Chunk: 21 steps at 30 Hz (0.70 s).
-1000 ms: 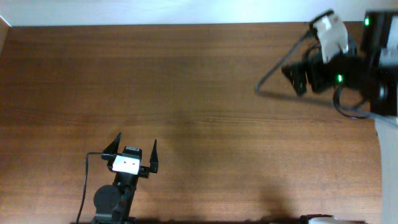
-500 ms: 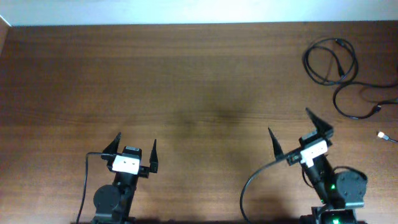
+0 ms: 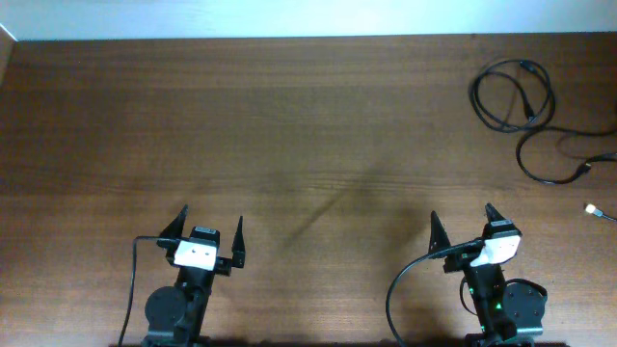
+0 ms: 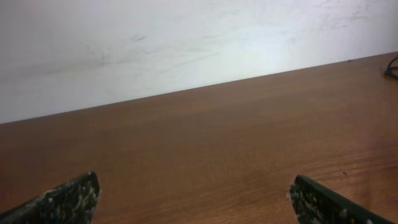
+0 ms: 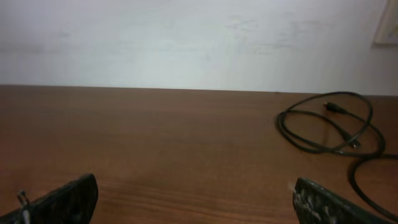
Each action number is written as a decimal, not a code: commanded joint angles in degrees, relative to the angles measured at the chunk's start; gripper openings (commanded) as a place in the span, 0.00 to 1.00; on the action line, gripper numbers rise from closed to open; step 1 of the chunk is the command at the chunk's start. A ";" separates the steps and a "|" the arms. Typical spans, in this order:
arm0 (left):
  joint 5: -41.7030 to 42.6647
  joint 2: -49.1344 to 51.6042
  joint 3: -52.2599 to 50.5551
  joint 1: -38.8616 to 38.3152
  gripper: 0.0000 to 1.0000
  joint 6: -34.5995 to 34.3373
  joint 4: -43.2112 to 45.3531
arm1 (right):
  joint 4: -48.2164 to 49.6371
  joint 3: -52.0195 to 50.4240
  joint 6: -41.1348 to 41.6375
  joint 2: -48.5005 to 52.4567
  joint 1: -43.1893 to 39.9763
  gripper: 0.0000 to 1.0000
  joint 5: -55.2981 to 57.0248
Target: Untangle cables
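The thin black cables (image 3: 516, 101) lie in loose loops at the far right corner of the wooden table; a second loop (image 3: 559, 159) trails to the right edge, and a small white plug tip (image 3: 595, 209) lies apart. They also show in the right wrist view (image 5: 333, 127). My right gripper (image 3: 463, 224) is open and empty near the front right, well short of the cables. My left gripper (image 3: 210, 229) is open and empty at the front left, far from them. Both wrist views show spread fingertips over the wood.
The brown wooden table (image 3: 289, 125) ends at a white wall along the far edge. Thicker black arm wires (image 3: 400, 289) (image 3: 130, 289) curve beside the right arm base and one runs by the left arm.
The right arm pulled back from the far right corner to the front right, leaving the cables lying on the table, then shifted slightly further toward the front. The left arm stayed still.
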 commanded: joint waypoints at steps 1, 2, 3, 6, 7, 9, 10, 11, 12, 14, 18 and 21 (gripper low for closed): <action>-0.22 -0.28 -0.17 0.46 0.99 1.11 -0.35 | -0.59 -0.31 2.05 -0.52 0.33 0.99 1.73; -0.22 -0.28 -0.17 0.46 0.99 1.11 -0.35 | -0.59 -0.31 2.08 -0.50 0.33 0.99 1.70; -0.22 -0.28 -0.17 0.46 0.99 1.11 -0.35 | -0.57 -0.31 2.10 -0.50 0.33 0.99 1.57; -0.22 -0.28 -0.17 0.46 0.99 1.11 -0.35 | -0.55 -0.31 2.05 -0.52 0.33 0.99 1.49; -0.22 -0.28 -0.17 0.46 0.99 1.11 -0.35 | -0.55 -0.31 2.05 -0.52 0.33 0.99 1.46; -0.22 -0.28 -0.17 0.46 0.99 1.11 -0.35 | -0.55 -0.31 1.99 -0.50 0.33 0.99 1.40; -0.22 -0.28 -0.17 0.46 0.99 1.11 -0.35 | -0.48 -0.31 1.57 -0.52 0.33 0.99 1.03; -0.22 -0.28 -0.17 0.46 0.99 1.11 -0.35 | -0.48 -0.31 1.53 -0.50 0.33 0.99 1.03; -0.22 -0.28 -0.17 0.46 0.99 1.11 -0.35 | -0.46 -0.31 0.20 -0.52 0.33 0.99 0.39; -0.22 -0.28 -0.17 0.46 0.99 1.11 -0.35 | -0.42 -0.31 -1.18 -0.52 0.33 0.99 -0.24; -0.22 -0.28 -0.17 0.46 0.99 1.11 -0.35 | -0.39 -0.31 -0.92 -0.50 0.33 0.99 0.39; -0.22 -0.28 -0.17 0.46 0.99 1.11 -0.35 | -0.39 -0.31 -0.92 -0.50 0.33 0.99 0.39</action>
